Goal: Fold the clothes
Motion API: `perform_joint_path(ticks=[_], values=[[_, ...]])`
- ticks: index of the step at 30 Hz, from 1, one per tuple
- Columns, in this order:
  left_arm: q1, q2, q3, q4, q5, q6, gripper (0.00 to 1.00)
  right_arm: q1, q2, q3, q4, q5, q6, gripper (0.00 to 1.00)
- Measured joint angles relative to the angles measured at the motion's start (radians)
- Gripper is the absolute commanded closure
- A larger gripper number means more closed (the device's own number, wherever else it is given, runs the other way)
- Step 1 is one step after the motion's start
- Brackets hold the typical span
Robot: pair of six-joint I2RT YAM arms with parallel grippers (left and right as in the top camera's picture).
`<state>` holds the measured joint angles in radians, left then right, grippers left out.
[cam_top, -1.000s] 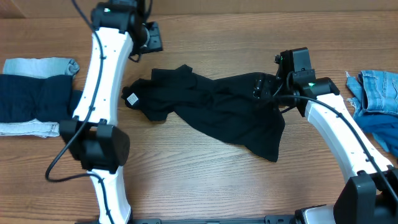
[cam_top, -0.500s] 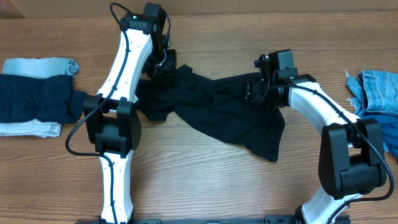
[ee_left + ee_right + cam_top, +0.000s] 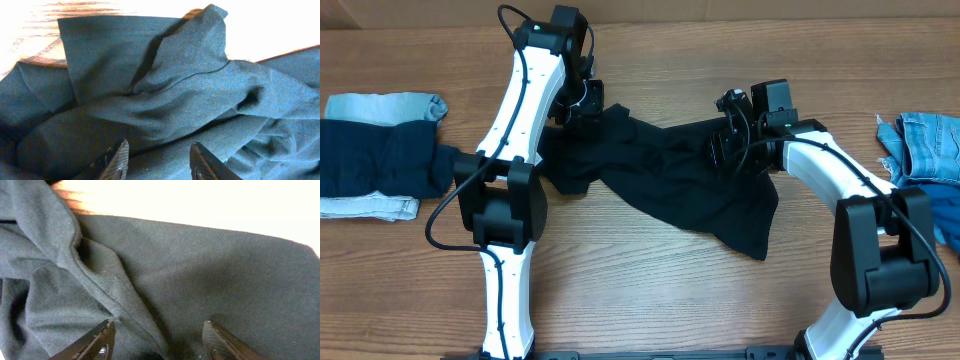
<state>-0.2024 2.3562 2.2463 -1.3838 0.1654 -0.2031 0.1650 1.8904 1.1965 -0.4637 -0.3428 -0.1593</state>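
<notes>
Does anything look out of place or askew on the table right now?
The black garment lies bunched and twisted across the middle of the table, its folds overlapping rather than spread flat. Nothing else stands out.

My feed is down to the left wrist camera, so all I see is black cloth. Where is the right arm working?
Observer: The right gripper is at the black garment's upper right edge, jaws apart over the cloth.
Operator: Any other clothes around?
Observer: A pile of navy and light-blue clothes lies at the far left, apart from the black one.
Operator: And on the right?
Observer: Blue denim sits at the right edge, not touching it.
</notes>
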Motion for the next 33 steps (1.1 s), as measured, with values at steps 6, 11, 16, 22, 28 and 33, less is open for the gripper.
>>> perform_joint_path(ticks=[6,11,16,22,28,33], values=[[0.0,0.0,0.0,0.001,0.001,-0.003,0.56,0.0,0.037,-0.002,0.002,-0.005,-0.004,0.78],[0.0,0.0,0.003,0.0,0.004,-0.003,0.59,0.0,0.037,0.01,-0.039,-0.007,-0.002,0.96],[0.013,-0.011,0.109,-0.003,0.008,-0.004,0.49,0.0,-0.097,0.154,-0.227,0.021,-0.002,0.96],[0.021,-0.135,0.198,-0.002,0.008,0.002,0.42,0.048,-0.478,0.248,-0.296,0.025,-0.053,0.96],[0.021,-0.167,0.208,-0.001,0.15,0.099,0.34,0.072,-0.512,0.251,-0.348,0.028,-0.072,0.96],[0.006,-0.167,0.208,-0.008,0.298,0.206,0.41,0.072,-0.512,0.251,-0.352,0.016,-0.077,0.96]])
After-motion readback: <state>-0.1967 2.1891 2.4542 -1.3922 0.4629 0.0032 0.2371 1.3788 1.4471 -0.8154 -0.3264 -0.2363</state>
